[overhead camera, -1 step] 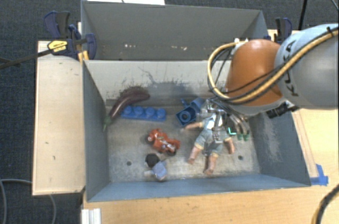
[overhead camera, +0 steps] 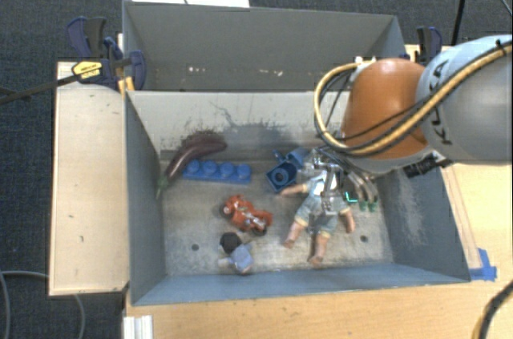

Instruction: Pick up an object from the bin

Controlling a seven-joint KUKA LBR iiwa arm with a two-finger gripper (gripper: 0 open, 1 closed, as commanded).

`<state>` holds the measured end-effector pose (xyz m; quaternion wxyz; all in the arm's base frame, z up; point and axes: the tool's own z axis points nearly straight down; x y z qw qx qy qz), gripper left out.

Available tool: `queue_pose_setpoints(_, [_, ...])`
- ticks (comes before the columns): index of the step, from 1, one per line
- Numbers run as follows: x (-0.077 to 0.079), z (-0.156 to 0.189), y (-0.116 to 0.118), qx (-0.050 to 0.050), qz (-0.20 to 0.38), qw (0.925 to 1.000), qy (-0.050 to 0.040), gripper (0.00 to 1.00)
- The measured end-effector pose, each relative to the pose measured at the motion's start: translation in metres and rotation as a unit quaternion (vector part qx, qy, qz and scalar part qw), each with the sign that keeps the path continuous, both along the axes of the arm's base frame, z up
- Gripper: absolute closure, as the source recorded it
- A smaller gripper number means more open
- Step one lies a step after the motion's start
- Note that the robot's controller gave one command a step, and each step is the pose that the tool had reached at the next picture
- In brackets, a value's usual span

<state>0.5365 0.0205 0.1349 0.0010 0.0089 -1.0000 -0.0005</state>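
My gripper (overhead camera: 329, 182) is low in the right half of the bin, under the arm's orange cover. It sits right over the upper body of a small doll (overhead camera: 313, 221) in pale grey clothes. The doll lies on the floor with its bare legs pointing toward the front wall. A small blue cup-shaped block (overhead camera: 281, 172) lies just left of the gripper. An orange-red toy (overhead camera: 245, 215) lies further left on the floor.
A long blue studded brick (overhead camera: 216, 171) and a dark brown curved piece (overhead camera: 192, 149) lie at the back left. A small black and grey piece (overhead camera: 236, 252) sits near the front wall. The arm and its cables cover the bin's right rear corner.
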Motion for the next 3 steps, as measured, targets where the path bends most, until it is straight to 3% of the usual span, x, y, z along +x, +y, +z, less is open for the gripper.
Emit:
queue_pose_setpoints(1, [0.012,-0.063,-0.003,0.0,0.119,0.9929,-0.0031,1.0])
queue_pose_setpoints(2, [0.012,-0.063,-0.003,0.0,0.119,0.9929,-0.0032,1.0])
queue_pose_setpoints(3, [0.036,0.124,0.012,0.0,0.085,0.9964,-0.0065,1.0])
